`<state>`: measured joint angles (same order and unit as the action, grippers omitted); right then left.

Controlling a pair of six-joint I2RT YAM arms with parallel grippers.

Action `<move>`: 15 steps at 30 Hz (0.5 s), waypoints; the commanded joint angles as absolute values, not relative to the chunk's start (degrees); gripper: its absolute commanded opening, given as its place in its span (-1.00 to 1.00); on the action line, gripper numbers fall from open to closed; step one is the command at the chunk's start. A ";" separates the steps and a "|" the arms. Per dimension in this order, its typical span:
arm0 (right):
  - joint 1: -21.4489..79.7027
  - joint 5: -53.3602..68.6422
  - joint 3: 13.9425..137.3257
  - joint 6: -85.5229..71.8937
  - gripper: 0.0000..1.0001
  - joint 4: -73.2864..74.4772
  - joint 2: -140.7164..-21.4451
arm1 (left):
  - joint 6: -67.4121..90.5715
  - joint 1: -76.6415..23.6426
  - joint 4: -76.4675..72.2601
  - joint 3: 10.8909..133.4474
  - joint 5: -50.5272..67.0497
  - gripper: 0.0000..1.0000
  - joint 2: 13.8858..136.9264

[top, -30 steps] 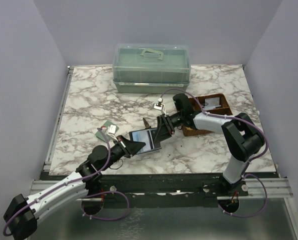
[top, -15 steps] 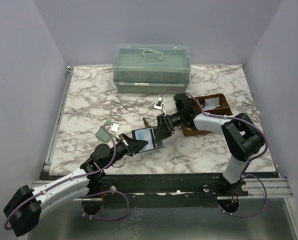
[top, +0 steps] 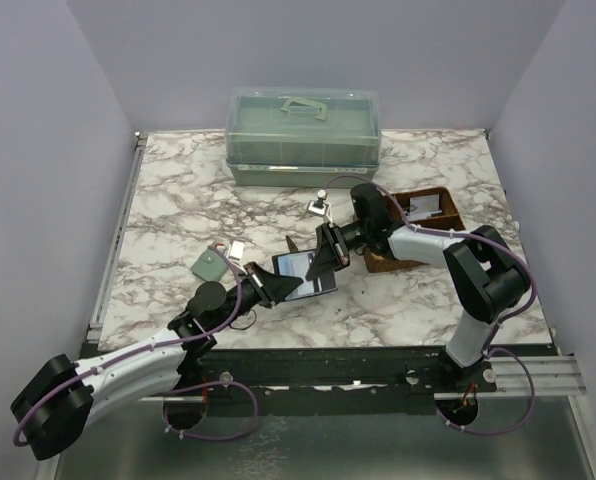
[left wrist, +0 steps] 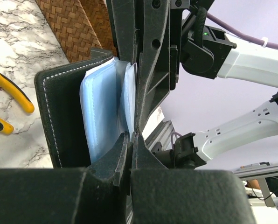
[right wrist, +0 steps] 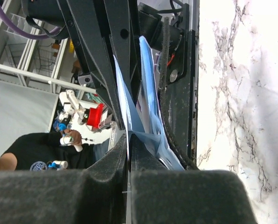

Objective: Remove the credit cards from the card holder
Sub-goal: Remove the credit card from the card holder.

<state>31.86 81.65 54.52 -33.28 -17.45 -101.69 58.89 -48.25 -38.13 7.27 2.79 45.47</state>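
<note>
The black card holder (top: 306,272) is held open above the table, its blue-grey lining facing up. My left gripper (top: 269,286) is shut on its near-left flap, and my right gripper (top: 325,262) is shut on its far-right side. In the left wrist view my left gripper (left wrist: 132,135) pinches an inner edge beside the black cover (left wrist: 64,116). In the right wrist view my right gripper (right wrist: 128,136) pinches a thin pale blue-grey layer of the holder (right wrist: 178,93). I cannot tell cards from lining inside.
A sage-green wallet (top: 209,266) lies left of the holder. A brown wicker tray (top: 430,197) stands at the right, under the right arm. A green translucent box (top: 303,122) is at the back. Yellow-handled pliers (left wrist: 13,95) lie nearby.
The left arm has reached further right and forward. The card holder and both grippers have shifted a little to the right, and the left arm's wrist camera now shows apart from the green wallet.
</note>
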 commanded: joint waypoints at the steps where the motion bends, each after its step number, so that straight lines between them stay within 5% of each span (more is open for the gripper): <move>1: 30.28 82.38 53.22 -34.45 -0.95 -19.87 -101.02 | 58.39 -48.52 -38.49 5.77 1.04 -1.00 39.80; 15: 29.95 85.04 51.70 -37.00 -1.00 -24.85 -100.63 | 58.71 -48.35 -27.36 3.62 -1.55 -1.00 21.56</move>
